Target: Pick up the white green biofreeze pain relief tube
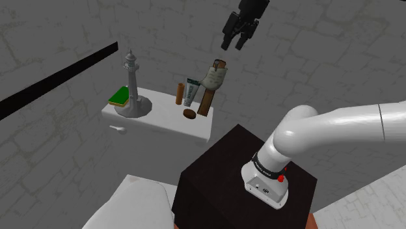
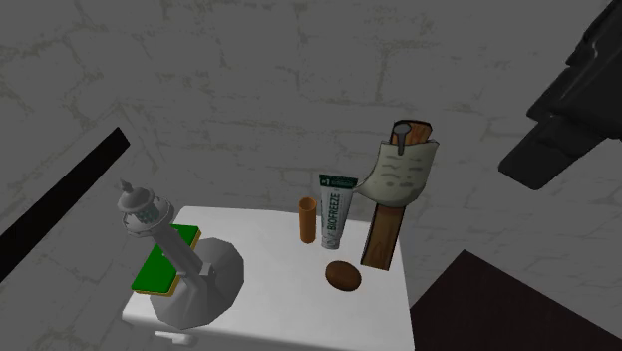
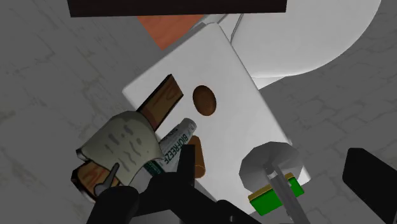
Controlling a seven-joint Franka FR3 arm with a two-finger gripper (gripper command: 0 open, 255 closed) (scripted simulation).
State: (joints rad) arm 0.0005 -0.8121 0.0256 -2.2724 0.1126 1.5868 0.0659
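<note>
With my gripper (image 1: pixel 235 43) open well above the Biofreeze tube (image 1: pixel 191 92), I needed to descend squarely, avoiding the brown cylinder (image 1: pixel 180 93) beside it.

white biofreeze tube (image 2: pixel 334 210) with green cap end up, upright on white surface (image 2: pixel 269 289)

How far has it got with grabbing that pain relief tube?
Nothing is done yet: the Biofreeze tube stands untouched on the white surface beside an orange cylinder. In hand: the open gripper hangs high over them, empty. Descending, closing and lifting remain.
</note>
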